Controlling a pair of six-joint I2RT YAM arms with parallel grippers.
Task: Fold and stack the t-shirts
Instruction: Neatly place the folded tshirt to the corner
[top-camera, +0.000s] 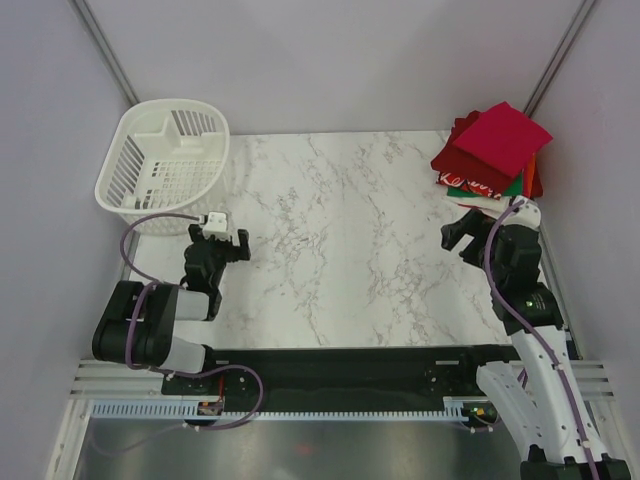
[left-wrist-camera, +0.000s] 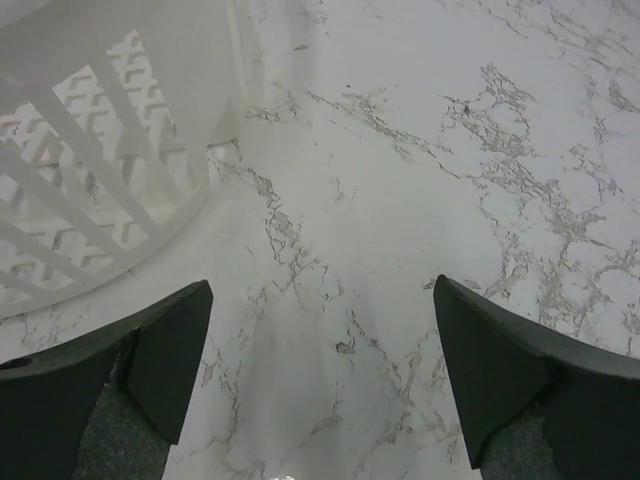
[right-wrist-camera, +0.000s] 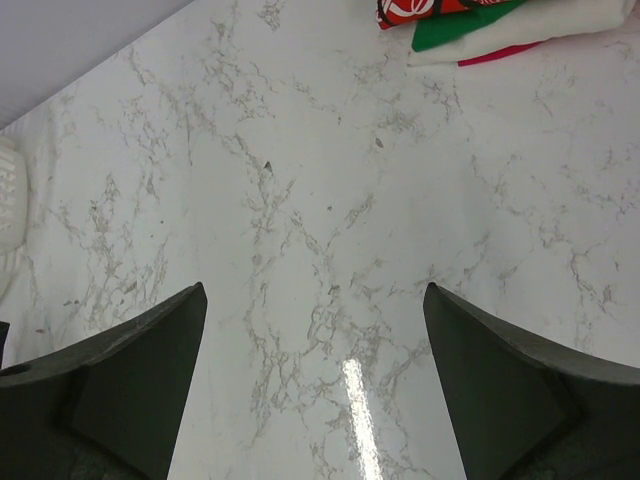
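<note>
Left gripper and right gripper are hanging wide open over the marble table.
From above, folded t-shirts are lying stacked in the far right corner — bright red on top; the left wrist's spread jaws are facing the basket, the right wrist's the stack's edge.

Marble table bears basket far left; stacked t-shirts far right.

walls: plain grey; table: white marble; light: even
</note>
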